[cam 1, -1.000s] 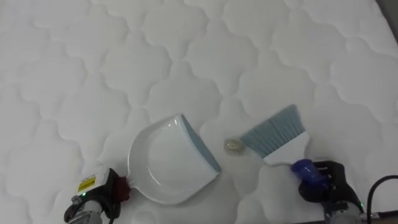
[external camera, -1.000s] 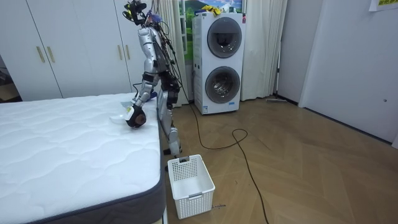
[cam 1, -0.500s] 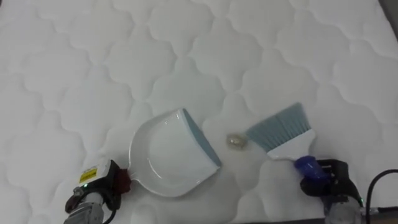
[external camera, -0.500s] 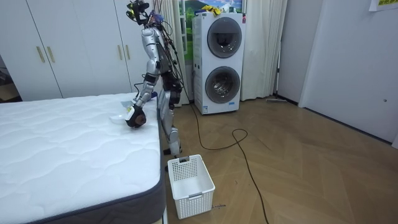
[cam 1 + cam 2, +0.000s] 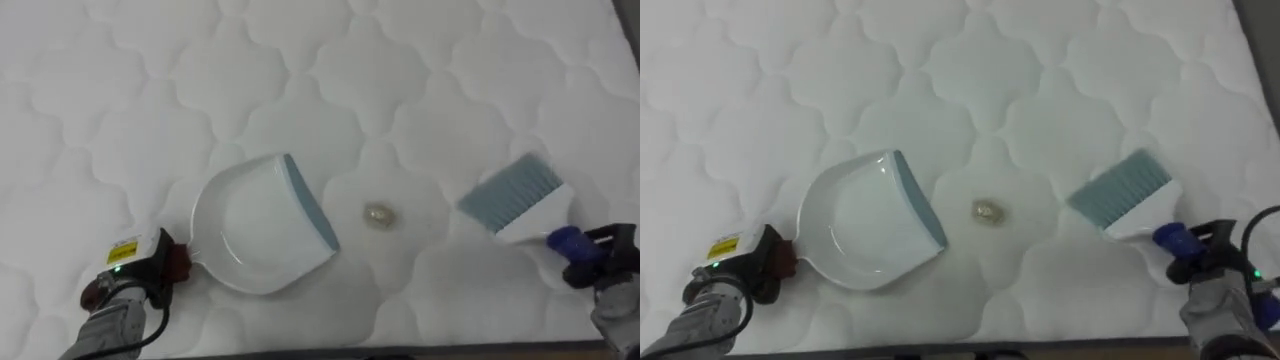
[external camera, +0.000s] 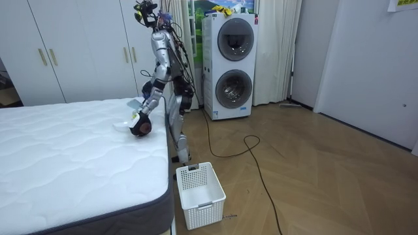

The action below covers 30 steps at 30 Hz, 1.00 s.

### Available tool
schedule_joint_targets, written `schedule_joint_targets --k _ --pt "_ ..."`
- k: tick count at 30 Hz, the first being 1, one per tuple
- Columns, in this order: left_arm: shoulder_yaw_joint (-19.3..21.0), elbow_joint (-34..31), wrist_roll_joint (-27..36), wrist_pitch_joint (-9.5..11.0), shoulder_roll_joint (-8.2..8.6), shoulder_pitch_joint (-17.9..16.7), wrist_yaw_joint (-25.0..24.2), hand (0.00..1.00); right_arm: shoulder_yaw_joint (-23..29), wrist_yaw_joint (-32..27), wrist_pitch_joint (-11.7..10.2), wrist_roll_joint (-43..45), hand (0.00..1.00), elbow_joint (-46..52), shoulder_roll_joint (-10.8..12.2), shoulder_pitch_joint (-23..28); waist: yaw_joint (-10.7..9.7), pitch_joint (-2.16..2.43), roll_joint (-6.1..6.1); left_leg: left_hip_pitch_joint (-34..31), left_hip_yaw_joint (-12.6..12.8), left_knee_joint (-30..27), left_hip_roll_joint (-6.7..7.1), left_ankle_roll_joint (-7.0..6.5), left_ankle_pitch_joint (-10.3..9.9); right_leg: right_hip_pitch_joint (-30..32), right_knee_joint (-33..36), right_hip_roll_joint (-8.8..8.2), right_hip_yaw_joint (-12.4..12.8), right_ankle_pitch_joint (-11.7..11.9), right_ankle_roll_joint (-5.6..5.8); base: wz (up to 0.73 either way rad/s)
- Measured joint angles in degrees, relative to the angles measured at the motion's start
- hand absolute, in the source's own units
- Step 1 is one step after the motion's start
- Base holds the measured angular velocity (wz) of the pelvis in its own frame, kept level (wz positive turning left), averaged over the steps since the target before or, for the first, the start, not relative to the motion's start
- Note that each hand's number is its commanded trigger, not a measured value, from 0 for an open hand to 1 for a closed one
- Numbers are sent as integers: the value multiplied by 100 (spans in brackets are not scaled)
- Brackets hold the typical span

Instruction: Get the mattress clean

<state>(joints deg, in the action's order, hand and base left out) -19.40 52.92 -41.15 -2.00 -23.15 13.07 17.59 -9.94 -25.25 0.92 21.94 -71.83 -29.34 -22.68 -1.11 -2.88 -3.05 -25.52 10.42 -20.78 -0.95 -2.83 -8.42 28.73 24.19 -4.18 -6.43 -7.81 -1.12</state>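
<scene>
white dustpan (image 5: 255, 225) clamped in left hand (image 5: 135, 275), brush (image 5: 515, 195) clamped in right hand (image 5: 600, 262) — crumb (image 5: 377, 214) between, on mattress (image 5: 300, 60)

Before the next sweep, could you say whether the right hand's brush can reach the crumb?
Probably yes: the right hand grips the brush, and only bare mattress lies between its bristles and the crumb. The dustpan sits on the crumb's other side, out of the way.
</scene>
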Motion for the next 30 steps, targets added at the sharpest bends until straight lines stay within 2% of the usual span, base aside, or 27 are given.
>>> schedule_joint_targets --k 2,5,7,10,13,16,19,24,28,30 --pt "-39 -1 -81 1 -74 98 -33 100 -264 35 49 516 100 -76 -172 -170 99 -33 -75 -25 41 -67 -33 5 -30 34 41 24 38 6 -8 -12" --pt "-248 -5 -132 2 -194 267 -33 100 -722 56 170 1273 100 -126 -456 -357 185 -32 -136 -103 19 -156 -71 15 -53 34 46 18 -17 19 -31 4" --pt "-348 -7 -131 12 -298 338 -41 100 -921 99 260 1703 100 -127 -515 -516 213 -37 -168 -138 14 -224 -107 25 -84 36 45 38 -35 27 -43 3" --pt "-399 -5 -121 29 -312 447 -47 100 -1125 102 304 2272 100 -92 -651 -608 311 -39 -181 -181 -18 -287 -133 30 -115 39 37 55 -60 30 -47 0" --pt "-406 -1 -121 37 -349 495 -48 100 -1370 177 413 2971 100 -4 -775 -797 356 -67 -230 -203 -13 -302 -146 37 -121 67 40 74 -24 38 -60 -4" --pt "-407 -16 -189 120 -408 546 -49 100 -1442 172 502 3603 100 299 -946 -829 416 -74 -253 -285 -17 -346 -166 44 -125 146 61 86 -36 45 -71 -1" --pt "-405 -23 -318 160 -490 621 -50 100 -1623 175 626 4214 100 523 -954 -942 471 -93 -299 -354 -14 -435 -225 70 -160 180 51 132 -53 64 -102 -3" --pt "-406 -62 -335 202 -536 682 -54 100 -1991 190 756 4641 100 1318 -976 -973 537 -114 -350 -370 13 -472 -314 97 -170 127 -75 199 -104 128 -150 -3" --pt "-407 -82 -343 297 -578 685 -53 100 -2230 275 711 4779 100 1813 -975 -956 583 -111 -369 -379 -21 -438 -344 120 -163 71 -197 241 -145 172 -164 2" --pt "-414 -88 -342 366 -580 684 -53 100 -2327 303 592 4821 100 1980 -974 -945 616 -110 -372 -381 -36 -394 -337 123 -161 51 -252 240 -170 175 -164 6"
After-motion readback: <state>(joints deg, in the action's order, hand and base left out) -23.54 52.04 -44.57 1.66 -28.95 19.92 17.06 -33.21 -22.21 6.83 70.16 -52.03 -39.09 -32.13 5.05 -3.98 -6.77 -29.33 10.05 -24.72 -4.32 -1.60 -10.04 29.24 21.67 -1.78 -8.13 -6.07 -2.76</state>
